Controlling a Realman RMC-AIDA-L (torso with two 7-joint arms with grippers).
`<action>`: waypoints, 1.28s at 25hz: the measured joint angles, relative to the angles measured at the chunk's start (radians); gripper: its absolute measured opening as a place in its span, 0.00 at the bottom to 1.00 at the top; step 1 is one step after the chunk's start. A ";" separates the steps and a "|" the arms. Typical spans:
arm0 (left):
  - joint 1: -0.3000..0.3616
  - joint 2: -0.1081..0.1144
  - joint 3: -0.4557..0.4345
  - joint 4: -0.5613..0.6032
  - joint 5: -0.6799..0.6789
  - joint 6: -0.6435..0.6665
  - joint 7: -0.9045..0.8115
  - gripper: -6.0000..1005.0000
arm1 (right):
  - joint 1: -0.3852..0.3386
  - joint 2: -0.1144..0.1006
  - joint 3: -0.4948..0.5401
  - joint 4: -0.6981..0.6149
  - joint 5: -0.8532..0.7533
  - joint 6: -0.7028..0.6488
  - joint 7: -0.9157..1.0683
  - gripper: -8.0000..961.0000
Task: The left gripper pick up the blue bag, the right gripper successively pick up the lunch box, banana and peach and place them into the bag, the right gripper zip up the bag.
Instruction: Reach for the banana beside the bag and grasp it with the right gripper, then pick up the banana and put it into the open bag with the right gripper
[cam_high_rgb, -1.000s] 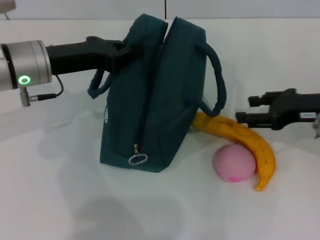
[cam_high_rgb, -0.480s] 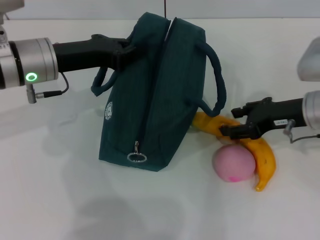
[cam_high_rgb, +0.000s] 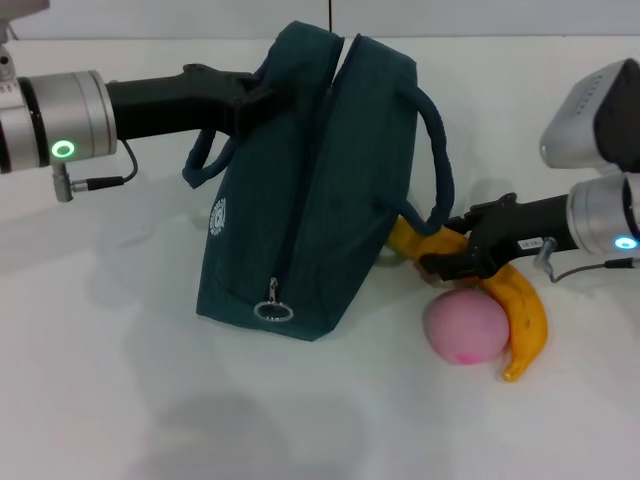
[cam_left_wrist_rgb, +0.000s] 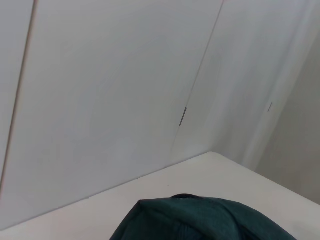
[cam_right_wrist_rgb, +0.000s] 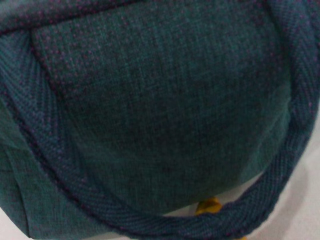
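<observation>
The blue bag (cam_high_rgb: 320, 190) stands tilted on the white table, its top slit open. My left gripper (cam_high_rgb: 252, 100) is shut on the bag's upper left edge and holds it up; the bag's top also shows in the left wrist view (cam_left_wrist_rgb: 200, 220). The banana (cam_high_rgb: 522, 305) lies to the right of the bag, with the pink peach (cam_high_rgb: 465, 326) in front of it. My right gripper (cam_high_rgb: 452, 250) is open, its jaws either side of the banana's end next to the bag. The right wrist view shows bag cloth (cam_right_wrist_rgb: 150, 100) and a bit of banana (cam_right_wrist_rgb: 207, 205). The lunch box is out of view.
The bag's right handle loop (cam_high_rgb: 438, 160) hangs just above my right gripper. A zip pull ring (cam_high_rgb: 273, 311) hangs low on the bag's front. The white table (cam_high_rgb: 120, 380) stretches around, with a wall behind.
My right gripper has moved left from the table's right side, onto the banana's end by the bag. The banana has shifted slightly. My left gripper still holds the bag.
</observation>
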 joint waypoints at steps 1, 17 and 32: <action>-0.001 0.000 0.000 0.000 0.000 0.000 0.001 0.04 | 0.006 0.001 -0.007 0.006 -0.004 0.009 0.005 0.66; 0.005 0.004 -0.007 0.002 0.000 -0.002 0.007 0.04 | -0.090 -0.002 0.054 -0.108 -0.004 0.027 0.022 0.51; 0.047 0.010 -0.008 0.008 -0.061 0.050 0.068 0.04 | -0.273 -0.005 0.367 -0.199 0.379 -0.104 -0.204 0.46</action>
